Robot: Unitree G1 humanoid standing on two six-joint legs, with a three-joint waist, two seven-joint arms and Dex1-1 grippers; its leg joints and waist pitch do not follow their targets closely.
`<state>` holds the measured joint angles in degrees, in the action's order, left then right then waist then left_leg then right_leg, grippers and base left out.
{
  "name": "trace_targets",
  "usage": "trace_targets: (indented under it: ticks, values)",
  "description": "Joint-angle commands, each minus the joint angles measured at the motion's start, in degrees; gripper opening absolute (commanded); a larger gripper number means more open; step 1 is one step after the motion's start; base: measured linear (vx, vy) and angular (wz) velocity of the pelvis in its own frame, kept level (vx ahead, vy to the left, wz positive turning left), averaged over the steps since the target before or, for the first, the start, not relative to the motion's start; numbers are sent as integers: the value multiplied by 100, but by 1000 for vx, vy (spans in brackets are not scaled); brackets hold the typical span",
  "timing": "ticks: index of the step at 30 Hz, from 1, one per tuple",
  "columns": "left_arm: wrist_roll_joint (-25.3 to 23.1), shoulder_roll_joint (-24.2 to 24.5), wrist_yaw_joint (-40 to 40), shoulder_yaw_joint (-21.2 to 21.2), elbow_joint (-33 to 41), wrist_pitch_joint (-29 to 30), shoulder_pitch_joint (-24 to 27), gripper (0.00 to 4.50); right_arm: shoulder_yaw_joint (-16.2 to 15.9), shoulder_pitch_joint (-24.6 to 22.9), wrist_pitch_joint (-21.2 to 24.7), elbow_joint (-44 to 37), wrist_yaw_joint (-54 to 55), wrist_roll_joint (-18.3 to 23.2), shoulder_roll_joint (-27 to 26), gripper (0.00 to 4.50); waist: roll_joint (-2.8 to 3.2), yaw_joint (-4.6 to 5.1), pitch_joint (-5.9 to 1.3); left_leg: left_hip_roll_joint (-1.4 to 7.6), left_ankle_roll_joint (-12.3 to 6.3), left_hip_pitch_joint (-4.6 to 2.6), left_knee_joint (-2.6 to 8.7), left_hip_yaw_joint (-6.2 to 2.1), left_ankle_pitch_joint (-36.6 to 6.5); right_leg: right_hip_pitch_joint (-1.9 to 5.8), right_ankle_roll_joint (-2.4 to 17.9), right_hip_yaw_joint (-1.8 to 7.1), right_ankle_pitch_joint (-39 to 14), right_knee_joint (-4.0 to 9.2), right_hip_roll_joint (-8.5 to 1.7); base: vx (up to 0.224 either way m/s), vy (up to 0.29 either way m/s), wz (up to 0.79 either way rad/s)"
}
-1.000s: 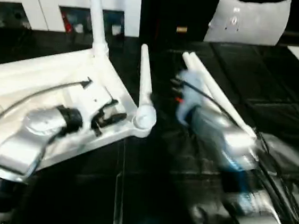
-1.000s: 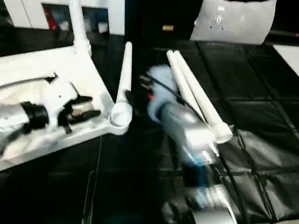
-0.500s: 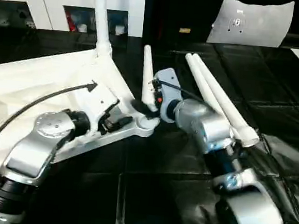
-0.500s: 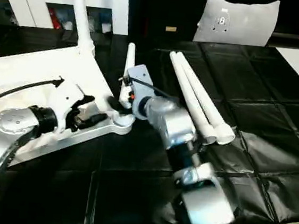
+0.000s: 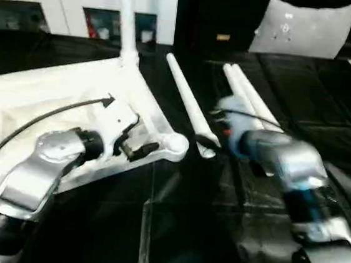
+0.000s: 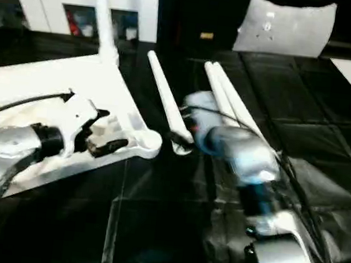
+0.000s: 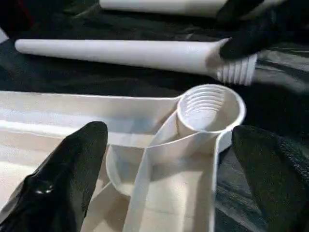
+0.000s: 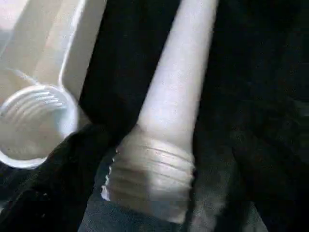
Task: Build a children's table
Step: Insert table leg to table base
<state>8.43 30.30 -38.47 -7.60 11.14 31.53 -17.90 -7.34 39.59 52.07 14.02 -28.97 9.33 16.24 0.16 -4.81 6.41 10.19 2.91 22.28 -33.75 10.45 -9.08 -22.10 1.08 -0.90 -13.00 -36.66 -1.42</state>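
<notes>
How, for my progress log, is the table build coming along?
Done: one leg stands upright in the upturned table top's far corner socket. In hand: the right gripper is at the threaded end of a second leg lying beside the empty near socket, whose corner the open left gripper straddles. Left: that leg and two more legs lying alongside.

One table top (image 5: 61, 88) is being counted, with four legs: one upright (image 5: 128, 13) on it, three (image 5: 188, 104) lying beside it.

Right claw (image 5: 208, 149) — motion-blurred, grip unclear
</notes>
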Motion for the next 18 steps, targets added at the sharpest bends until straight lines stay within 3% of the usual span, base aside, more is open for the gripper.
trace_targets:
  ticks: [1,6,9,10,14,15,18]
  values:
    - [47,11,-38,51,145,82,22,447,142,51,-199,-54,16,113,-56,450,104,7,-437,266,342,-156,353,-149,-1060,199,1118,271,-297,420,-551,0,0,0]
    - [73,14,-37,64,172,137,-5,447,456,499,-887,908,393,105,-401,450,128,66,-399,252,336,-153,339,-145,-1129,166,1269,282,-502,441,-557,0,0,0]
    - [104,40,-58,44,252,196,22,447,494,865,-1313,1771,630,4,-615,450,198,70,-380,266,355,-165,337,-150,-1149,132,1319,274,-418,421,-559,0,0,0]
    - [116,60,-85,16,303,222,40,447,485,1036,-1525,2242,728,-57,-691,450,201,65,-360,254,352,-138,341,-151,-1118,153,1321,275,-321,420,-545,0,0,0]
    - [151,82,-118,-20,385,293,65,447,445,1268,-1866,2960,900,-202,-777,450,227,51,-412,261,233,-99,299,-144,-619,168,1426,247,686,316,-515,0,0,0]
    - [188,102,-146,-35,453,379,75,447,420,1518,-2246,3844,995,-350,-868,450,225,58,-394,257,197,-81,294,-144,-598,164,1468,242,831,291,-521,0,0,0]
    - [215,139,-173,-28,511,426,101,447,370,1694,-2435,4492,909,-446,-916,450,235,64,-348,267,181,-86,309,-137,-907,164,1534,249,363,337,-555,0,0,0]
